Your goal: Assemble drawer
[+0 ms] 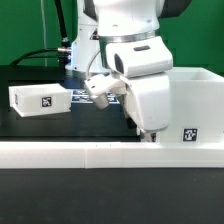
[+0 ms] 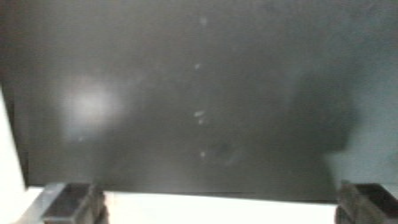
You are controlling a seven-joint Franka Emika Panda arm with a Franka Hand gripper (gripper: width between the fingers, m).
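Claw [image 2: 217, 206] spread wide, from where I stand: in the wrist view its two fingers [image 2: 71, 205] sit far apart with nothing between them but dark bench [image 2: 196, 90] and a strip of white. It holds nothing, and I cannot see the tips touching anything. It hangs low, close over the bench top, just behind the rail [image 1: 70, 152] that runs along the near edge.

The drawer is in pieces. The housing [image 1: 195, 100], the big hollow cube, stands upright just beside the claw, toward the bench's near corner on the exterior view's right. Its wall looks very close to the robot's hand, though I cannot tell whether they touch.

The tray [image 1: 40, 100] lies well apart from the claw, out toward the edge of the bench on the exterior view's left and a little further back. Its long axis runs roughly along the near edge, with the tagged face turned to the front. I can make out only one tray; a second, if there is one, is hidden behind the arm. The marker board [image 1: 100, 97] lies flat between tray and arm.

To my eye the next move turns on that gap. The tray is the loose part to fetch, and the claw would have to cross over the marker board to reach it, then close across the tray's short width rather than along its length.
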